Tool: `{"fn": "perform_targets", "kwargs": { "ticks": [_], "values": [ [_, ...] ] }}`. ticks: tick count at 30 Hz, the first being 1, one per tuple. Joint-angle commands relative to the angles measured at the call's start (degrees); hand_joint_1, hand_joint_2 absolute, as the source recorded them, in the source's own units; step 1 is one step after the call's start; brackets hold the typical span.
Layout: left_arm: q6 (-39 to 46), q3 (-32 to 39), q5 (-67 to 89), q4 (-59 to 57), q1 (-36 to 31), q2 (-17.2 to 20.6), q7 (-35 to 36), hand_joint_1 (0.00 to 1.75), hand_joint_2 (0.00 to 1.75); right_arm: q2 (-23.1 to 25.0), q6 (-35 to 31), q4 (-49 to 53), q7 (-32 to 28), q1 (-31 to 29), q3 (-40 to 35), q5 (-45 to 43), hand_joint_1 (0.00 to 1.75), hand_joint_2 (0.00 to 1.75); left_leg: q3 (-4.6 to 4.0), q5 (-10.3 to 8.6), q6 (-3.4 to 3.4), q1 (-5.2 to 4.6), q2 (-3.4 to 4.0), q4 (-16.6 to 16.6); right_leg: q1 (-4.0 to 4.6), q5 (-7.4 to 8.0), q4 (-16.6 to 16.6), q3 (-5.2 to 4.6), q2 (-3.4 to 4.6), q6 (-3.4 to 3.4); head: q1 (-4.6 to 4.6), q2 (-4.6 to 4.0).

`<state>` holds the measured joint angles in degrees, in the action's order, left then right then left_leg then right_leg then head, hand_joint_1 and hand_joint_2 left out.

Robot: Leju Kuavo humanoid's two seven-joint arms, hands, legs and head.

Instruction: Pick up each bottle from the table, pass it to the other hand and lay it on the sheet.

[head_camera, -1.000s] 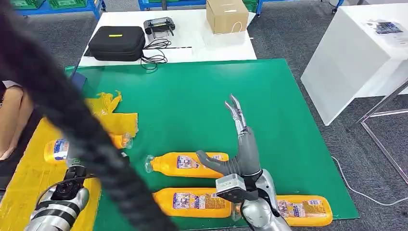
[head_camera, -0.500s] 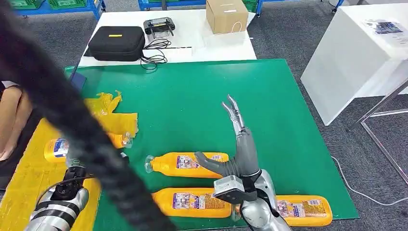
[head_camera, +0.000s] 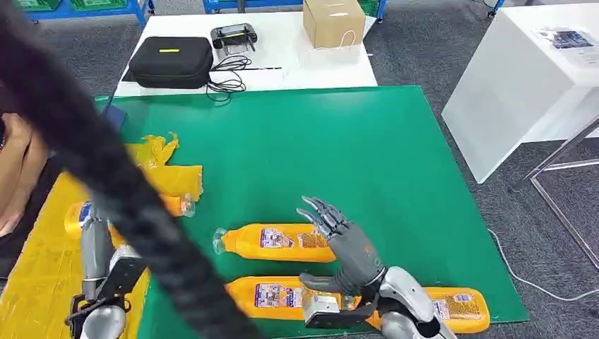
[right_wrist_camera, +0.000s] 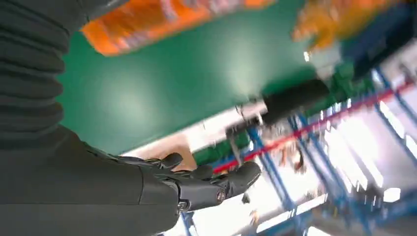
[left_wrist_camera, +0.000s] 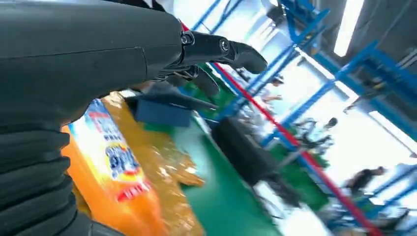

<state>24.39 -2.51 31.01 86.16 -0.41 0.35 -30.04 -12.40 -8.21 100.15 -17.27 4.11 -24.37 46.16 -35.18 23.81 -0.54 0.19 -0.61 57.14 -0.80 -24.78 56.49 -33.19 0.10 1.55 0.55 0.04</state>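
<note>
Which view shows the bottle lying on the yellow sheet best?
The left wrist view: the bottle is close, label readable, beside the left hand. The head view shows just its two ends, either side of a dark cable. The right wrist view shows an orange bottle, though I cannot tell which.

Glossy orange plastic on the bottles point(head_camera: 277, 242), printed paper-look labels catching light; the counter point(head_camera: 395, 148) wears a matt green mat, smooth and flat; yellow sheet point(head_camera: 39, 258) is thin crinkled plastic film, shiny in the folds; right robot hand point(head_camera: 342, 244) shows matt grey plastic with a ribbed rubbery cover; cardboard box point(head_camera: 333, 22) dull brown
</note>
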Motion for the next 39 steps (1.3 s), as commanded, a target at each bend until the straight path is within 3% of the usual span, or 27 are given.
{"fn": "perform_targets", "kwargs": {
  "ticks": [1,9,10,13,18,27,33,39],
  "values": [
    [-2.5,3.7,-8.4,2.4,0.3,-5.0,-2.3,0.00,1.75,-11.1,4.1,-0.8,-4.9,4.6,4.5,-4.2,0.00,1.75,0.14,0.06,-0.02,0.06,-0.18,0.0,0.07,-0.08,-0.1,0.28,-0.22,-0.02,0.02,0.00],
    [-5.9,6.0,-11.6,-1.2,-1.2,-5.7,-2.6,0.00,1.75,-17.0,3.5,3.7,-4.5,11.1,5.0,-3.3,0.00,1.75,0.18,0.04,-0.01,0.03,-0.14,0.0,0.01,-0.09,0.0,0.23,-0.19,-0.02,0.00,0.00],
    [-6.0,5.9,-11.6,-1.5,-1.4,-5.8,-2.6,0.00,1.75,-17.3,3.5,4.0,-4.4,11.4,5.0,-3.3,0.00,1.75,0.41,0.22,-0.01,0.14,-0.15,0.1,0.13,-0.22,-0.1,0.56,-0.25,-0.05,0.00,0.00],
    [-6.1,5.7,-12.0,-2.1,-2.0,-5.9,-2.8,0.00,1.75,-18.5,3.2,5.4,-4.5,12.4,4.5,-3.9,0.00,1.75,0.13,0.01,-0.02,0.00,-0.07,0.0,-0.01,-0.05,0.0,0.16,-0.11,0.00,0.00,0.00],
    [-5.9,6.1,-12.3,-1.9,-2.2,-5.8,-2.9,0.00,1.75,-19.1,3.2,6.2,-4.7,12.5,4.3,-4.8,0.00,1.75,0.25,0.09,0.00,0.06,-0.02,0.0,0.06,-0.08,0.0,0.31,-0.11,-0.04,0.00,0.00],
    [-5.9,11.3,-18.5,-1.0,-2.6,-5.3,-4.0,0.00,1.75,-22.4,3.2,10.1,-5.9,15.2,3.4,-6.7,0.00,1.75,0.18,0.05,0.00,0.03,0.04,0.0,0.02,-0.04,0.0,0.17,-0.03,-0.04,0.00,0.00],
    [-8.2,14.2,-20.2,-0.4,-1.6,-5.7,-4.9,0.00,1.75,-28.7,-0.6,13.4,1.5,20.2,2.6,-3.7,0.00,1.75,0.31,0.18,-0.01,0.08,0.01,0.1,0.09,-0.15,0.0,0.37,-0.08,-0.04,-0.02,0.00],
    [-8.2,14.0,-20.1,-0.5,-1.5,-6.1,-5.0,0.00,1.75,-29.1,-1.1,13.3,2.2,20.1,2.3,-3.4,0.00,1.75,0.17,0.07,-0.02,0.01,0.04,0.0,0.02,-0.05,0.0,0.19,-0.04,-0.03,0.00,0.00]
  ]
}}
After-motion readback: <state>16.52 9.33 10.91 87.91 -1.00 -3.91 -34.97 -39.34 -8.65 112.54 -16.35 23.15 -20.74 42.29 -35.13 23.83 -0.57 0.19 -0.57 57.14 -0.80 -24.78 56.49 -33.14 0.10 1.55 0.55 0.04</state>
